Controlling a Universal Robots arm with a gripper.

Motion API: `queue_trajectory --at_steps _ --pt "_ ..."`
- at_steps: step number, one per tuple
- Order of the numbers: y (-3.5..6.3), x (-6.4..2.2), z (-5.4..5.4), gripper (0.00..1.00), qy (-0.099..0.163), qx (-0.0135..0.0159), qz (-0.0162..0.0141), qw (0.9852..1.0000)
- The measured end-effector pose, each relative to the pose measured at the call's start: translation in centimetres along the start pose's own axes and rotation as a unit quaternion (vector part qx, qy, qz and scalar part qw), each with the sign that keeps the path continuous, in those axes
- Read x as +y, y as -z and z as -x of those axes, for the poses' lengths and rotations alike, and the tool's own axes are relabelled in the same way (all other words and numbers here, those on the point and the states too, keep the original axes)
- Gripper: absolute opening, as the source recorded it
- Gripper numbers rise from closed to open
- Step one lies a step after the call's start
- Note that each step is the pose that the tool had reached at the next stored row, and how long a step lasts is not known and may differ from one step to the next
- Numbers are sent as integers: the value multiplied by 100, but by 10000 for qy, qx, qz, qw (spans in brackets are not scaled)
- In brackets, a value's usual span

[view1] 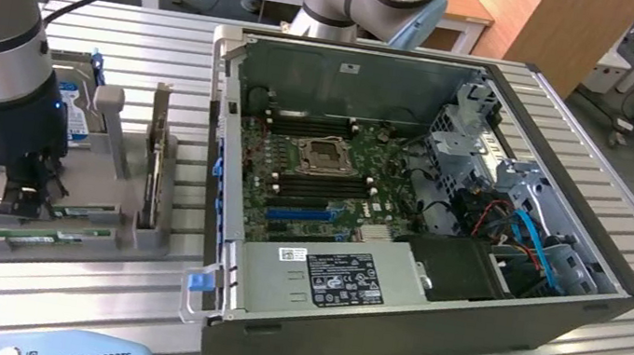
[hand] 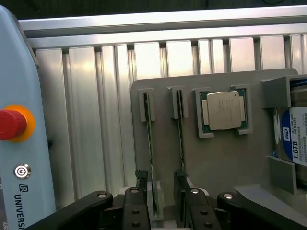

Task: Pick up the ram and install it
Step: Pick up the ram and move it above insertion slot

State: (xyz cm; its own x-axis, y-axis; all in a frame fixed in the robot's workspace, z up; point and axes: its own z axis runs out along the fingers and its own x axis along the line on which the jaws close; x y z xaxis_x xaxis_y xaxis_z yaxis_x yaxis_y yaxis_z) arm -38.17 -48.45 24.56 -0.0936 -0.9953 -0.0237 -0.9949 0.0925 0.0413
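Released fingers (hand: 181, 184) straddle the ram (hand: 149, 143), no grip; I reckon an off-centre close could tilt it or snag the second stick (hand: 180, 129)

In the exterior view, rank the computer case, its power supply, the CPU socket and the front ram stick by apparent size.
1. computer case
2. power supply
3. CPU socket and front ram stick: unranked, since the stick looks longer but far thinner.

ram (hand: 149, 143) upright in holder (hand: 216, 165), processor (hand: 223, 111) beside it
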Motion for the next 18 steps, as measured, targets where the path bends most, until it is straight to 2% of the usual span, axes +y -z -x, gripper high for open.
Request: queue_trajectory --at_steps 5,18 --pt "-59 -2 -2 36 0 1 1 10000" --pt "-78 -3 -2 36 166 7 5 9999"
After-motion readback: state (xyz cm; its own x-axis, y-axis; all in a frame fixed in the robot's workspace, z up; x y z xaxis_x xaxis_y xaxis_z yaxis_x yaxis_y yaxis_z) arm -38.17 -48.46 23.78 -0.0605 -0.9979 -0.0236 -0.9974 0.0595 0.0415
